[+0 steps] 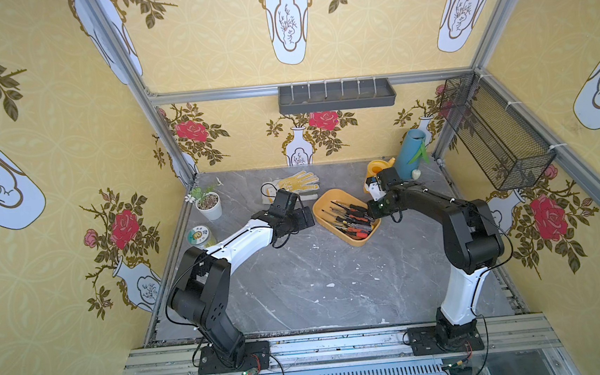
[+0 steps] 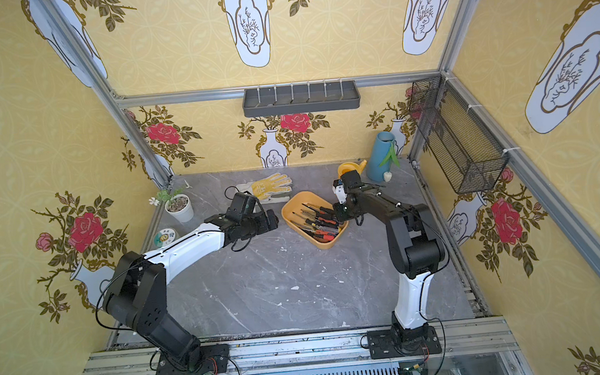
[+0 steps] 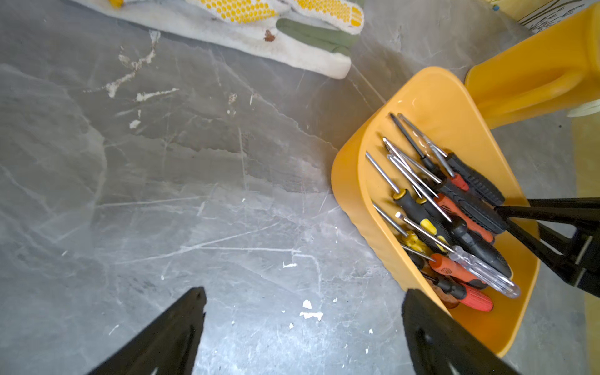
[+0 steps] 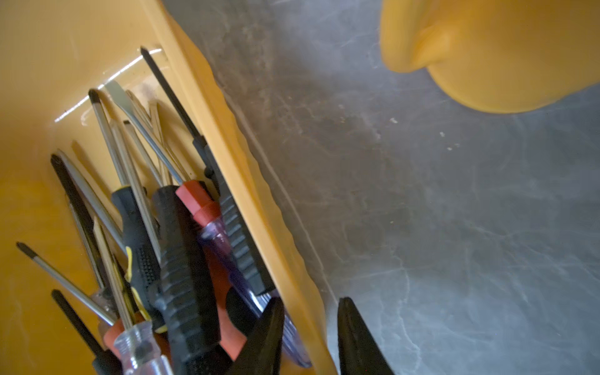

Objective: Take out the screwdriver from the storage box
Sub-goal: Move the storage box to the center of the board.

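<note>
Shallow yellow-orange plastic storage box point(image 1: 324, 204) sits right of centre on the grey marble-look table point(image 1: 298, 276); its heap of black-, red- and yellow-handled screwdrivers point(image 1: 354, 220) all lies inside, none lifted. Right gripper point(image 4: 311, 302) stands narrow astride one box wall, one finger among the handles and one outside, likely to steady the box; whether it pinches yet cannot be told. Left gripper point(image 3: 305, 292) hangs wide open and empty just beside the opposite wall, probably poised to pick.

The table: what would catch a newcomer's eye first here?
The yellow box on the grey table, holding a heap of screwdrivers, stands out. The right gripper straddles its wall, one finger inside; the left gripper hangs wide open beside it. Rose-and-vase wallpaper covers the walls.
</note>
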Tool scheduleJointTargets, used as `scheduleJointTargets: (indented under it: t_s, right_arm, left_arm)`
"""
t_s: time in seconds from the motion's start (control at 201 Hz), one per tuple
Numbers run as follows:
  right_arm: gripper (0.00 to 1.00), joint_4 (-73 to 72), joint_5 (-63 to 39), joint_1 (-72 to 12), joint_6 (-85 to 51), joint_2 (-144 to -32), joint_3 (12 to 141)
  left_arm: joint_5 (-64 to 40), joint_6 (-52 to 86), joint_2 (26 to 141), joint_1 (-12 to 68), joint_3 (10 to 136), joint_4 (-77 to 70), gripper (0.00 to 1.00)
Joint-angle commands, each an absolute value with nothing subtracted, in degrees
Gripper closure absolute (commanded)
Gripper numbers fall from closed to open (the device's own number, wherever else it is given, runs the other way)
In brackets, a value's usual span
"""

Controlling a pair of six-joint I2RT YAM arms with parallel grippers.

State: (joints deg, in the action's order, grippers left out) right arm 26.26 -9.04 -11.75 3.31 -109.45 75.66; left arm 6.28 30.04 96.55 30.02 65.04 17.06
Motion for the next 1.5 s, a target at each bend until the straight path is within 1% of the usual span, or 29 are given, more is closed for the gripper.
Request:
scheduleJointTargets:
  t_s: [0.0,0.09,0.254,0.393,0.518,0.727,0.832,0.871,0.911,0.996,1.24,1.305,1.344,1.394,1.414,1.449,1.499]
  right_arm:
    - [0.73,29.70,-8.26,-12.55,3.95,-109.69,75.96]
    - [0.76,29.97,-8.46,-13.39,3.24,-108.71,75.66]
    - [0.77,30.00,-10.36,-17.34,2.33,-107.51,75.47]
    - [0.81,31.46,-8.57,-21.79,1.92,-108.27,77.01]
    - [0.85,31.01,-8.63,-24.17,0.03,-108.29,76.98]
    - [0.90,28.60,-10.43,-26.39,-1.27,-107.31,74.81]
    - [0.90,29.28,-10.77,-27.11,-1.77,-107.48,75.02]
    - [0.90,29.49,-11.41,-27.15,-2.51,-107.47,75.06]
    - [0.90,29.46,-12.21,-27.24,-3.30,-107.34,75.01]
    - [0.90,29.21,-13.20,-28.23,-4.15,-107.23,74.65]
    - [0.88,29.73,-13.50,-29.97,-5.23,-107.42,75.41]
    - [0.88,29.72,-13.88,-30.12,-5.34,-107.25,75.69]
    - [0.87,29.62,-13.87,-30.15,-5.35,-107.15,75.82]
    - [0.84,29.51,-13.76,-30.15,-5.45,-106.90,75.94]
    - [0.82,29.49,-13.74,-30.14,-5.45,-106.82,76.11]
    - [0.79,29.28,-13.88,-30.15,-5.53,-106.72,76.25]
    - [0.77,29.13,-14.36,-30.15,-5.49,-106.72,76.66]
  left_arm:
    - [7.02,30.72,97.87,30.02,66.25,19.08,0.01]
    - [7.25,30.76,98.51,30.05,66.99,19.70,0.01]
    - [6.67,31.43,99.48,30.06,68.58,21.39,0.01]
    - [5.04,33.38,100.11,30.06,69.16,22.04,0.01]
    - [4.29,35.29,100.41,30.06,68.83,21.97,0.01]
    - [3.81,36.21,101.19,29.84,67.64,21.10,0.06]
    - [2.09,36.99,102.24,28.60,67.79,21.38,0.22]
    - [1.47,37.91,102.47,28.13,67.49,21.49,0.26]
    - [0.98,38.80,102.50,27.63,66.71,20.92,0.27]
    - [0.78,40.54,102.13,26.92,64.57,19.19,0.35]
    - [2.35,39.95,102.64,26.29,64.26,19.99,0.40]
    - [3.08,39.75,103.22,26.27,64.65,20.64,0.46]
    - [3.69,39.73,103.48,26.29,64.85,21.17,0.53]
    - [4.18,39.55,103.56,26.30,64.81,21.55,0.61]
    - [4.38,39.55,103.62,26.28,64.85,21.56,0.64]
    - [4.63,39.51,103.69,26.28,64.69,21.62,0.66]
    - [4.82,39.46,103.88,26.28,64.73,21.63,0.71]
